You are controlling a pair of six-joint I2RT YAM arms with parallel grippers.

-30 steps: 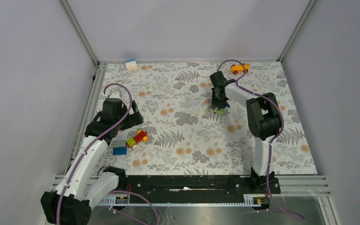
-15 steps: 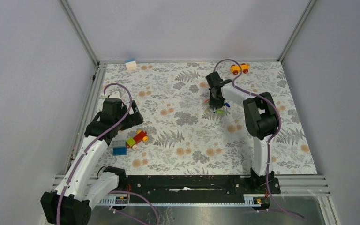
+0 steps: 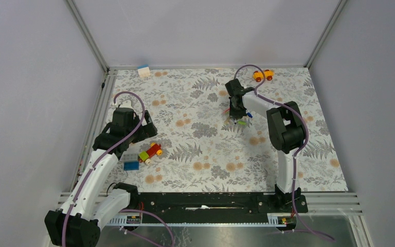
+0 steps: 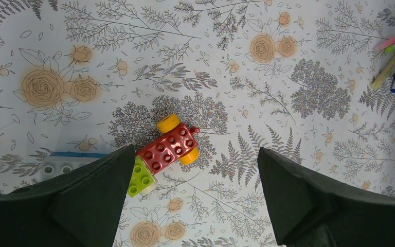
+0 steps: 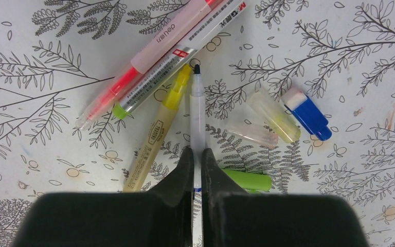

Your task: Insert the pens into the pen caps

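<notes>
Several pens lie fanned on the floral mat: a pink-red pen (image 5: 133, 67), a silver pen with a lime tip (image 5: 185, 49), a pale yellow pen (image 5: 154, 139) and a thin white pen (image 5: 197, 108) with a dark tip. My right gripper (image 5: 196, 152) is shut on the white pen's barrel, low over the mat. Just right of it lie the pen caps: lime green (image 5: 249, 180), clear pink (image 5: 252, 135), clear yellow (image 5: 275, 116) and blue (image 5: 308, 113). From above, this cluster sits under the right gripper (image 3: 236, 114). My left gripper (image 4: 195, 152) hangs open and holds nothing.
Red, green and yellow toy bricks (image 4: 172, 149) lie under the left gripper, with a blue brick (image 3: 131, 165) beside them. An orange toy car (image 3: 263, 75) sits at the back right, a white-and-blue block (image 3: 143, 71) at the back left. Walls close in three sides.
The right gripper's jaws have closed onto the thin white pen, and that arm shifted slightly left. The left arm has not moved.
</notes>
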